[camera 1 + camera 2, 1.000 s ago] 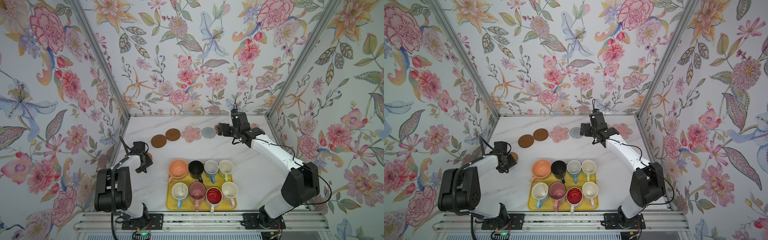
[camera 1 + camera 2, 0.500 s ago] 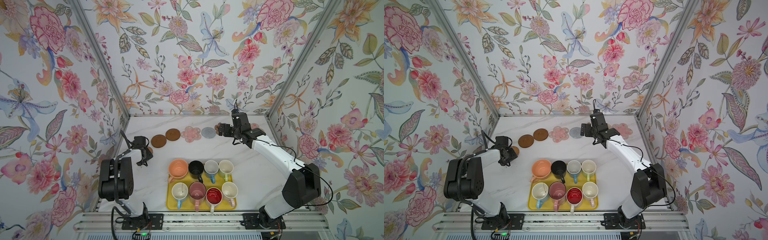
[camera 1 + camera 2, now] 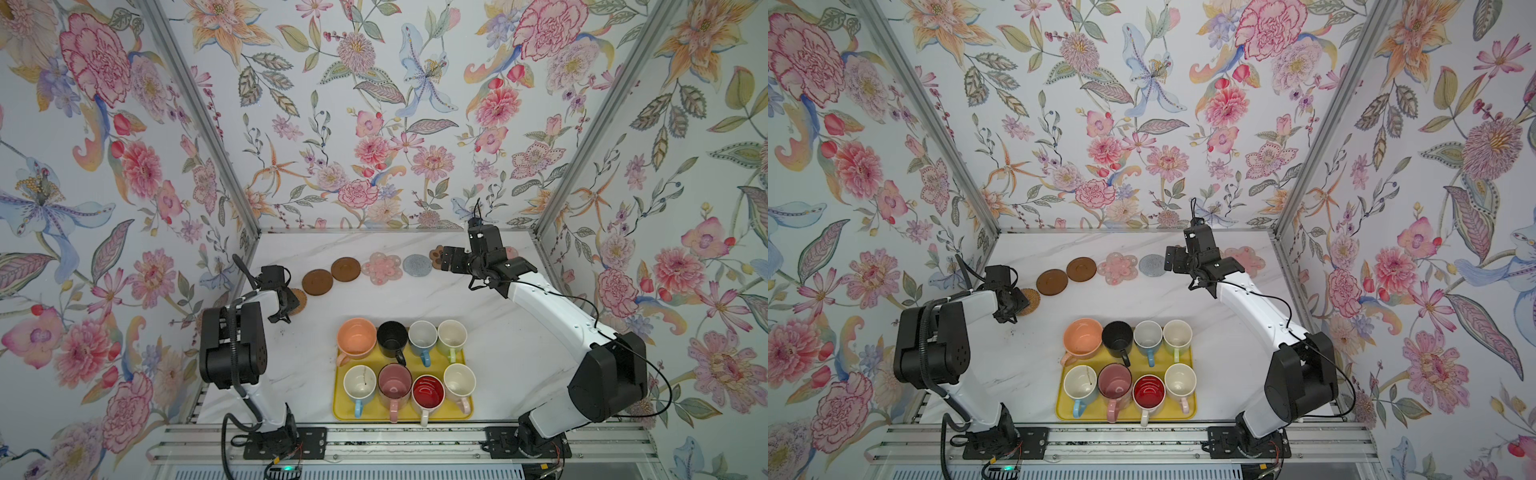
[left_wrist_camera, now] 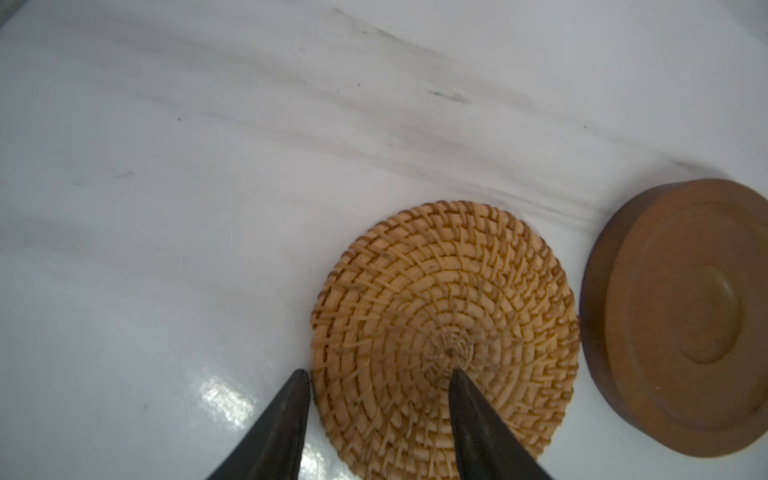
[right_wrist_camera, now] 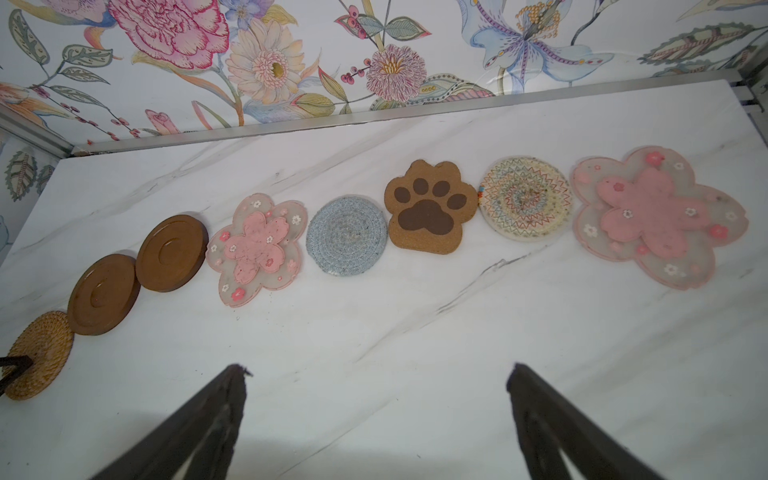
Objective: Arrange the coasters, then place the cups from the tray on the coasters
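Eight coasters lie in a row along the back of the table. In the right wrist view they run from the rattan coaster (image 5: 39,353) past two brown discs (image 5: 103,294), a pink flower (image 5: 258,248), grey round (image 5: 347,236), paw (image 5: 430,208) and patterned round (image 5: 525,198) to another flower (image 5: 656,216). My left gripper (image 4: 379,371) is open low over the rattan coaster (image 4: 444,332), one finger over its centre and one beside its edge. My right gripper (image 5: 377,367) hangs open and empty before the row. Several cups (image 3: 356,337) stand on the yellow tray (image 3: 444,411).
The first brown disc (image 4: 681,316) sits close beside the rattan coaster. The left side wall is near my left gripper (image 3: 286,305). In a top view my right gripper (image 3: 1169,262) covers part of the row near the grey coaster (image 3: 1152,264).
My left gripper has moved toward the back wall, and the rattan coaster has slid with it closer to the brown disc. The right arm has hardly moved.
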Action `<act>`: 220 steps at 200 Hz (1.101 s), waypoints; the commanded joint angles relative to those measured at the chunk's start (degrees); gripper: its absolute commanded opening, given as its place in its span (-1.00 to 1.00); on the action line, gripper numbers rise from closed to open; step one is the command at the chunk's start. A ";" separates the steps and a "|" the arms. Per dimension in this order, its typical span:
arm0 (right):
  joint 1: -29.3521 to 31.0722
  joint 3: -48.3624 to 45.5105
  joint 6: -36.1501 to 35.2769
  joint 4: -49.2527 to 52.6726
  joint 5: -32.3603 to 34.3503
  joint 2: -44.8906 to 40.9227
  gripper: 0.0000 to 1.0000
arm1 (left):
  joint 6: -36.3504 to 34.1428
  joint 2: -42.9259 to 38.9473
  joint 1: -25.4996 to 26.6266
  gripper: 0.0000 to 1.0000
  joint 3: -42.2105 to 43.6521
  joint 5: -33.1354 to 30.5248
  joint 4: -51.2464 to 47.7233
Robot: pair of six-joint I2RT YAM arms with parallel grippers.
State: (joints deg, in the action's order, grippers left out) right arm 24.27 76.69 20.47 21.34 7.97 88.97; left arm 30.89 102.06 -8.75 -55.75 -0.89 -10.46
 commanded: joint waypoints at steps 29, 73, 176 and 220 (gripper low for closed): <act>-0.28 -0.98 0.69 0.98 0.90 -1.78 0.99 | -0.31 -1.49 -1.13 0.14 -0.98 0.87 -3.82; -0.37 -0.75 0.72 0.68 0.32 -1.25 0.99 | 1.16 -9.84 -0.79 0.18 2.57 6.22 -4.88; 0.03 -0.31 0.96 0.62 0.19 -1.20 0.99 | 4.30 -5.73 2.78 0.18 3.98 7.84 -1.29; -0.01 -0.84 0.89 0.83 0.75 -1.94 0.98 | 4.75 -2.61 2.78 0.16 3.15 6.34 0.08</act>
State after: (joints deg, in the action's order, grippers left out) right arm 24.27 76.66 20.67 21.39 8.01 88.75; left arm 34.63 97.32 -6.35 -51.75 5.98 -11.09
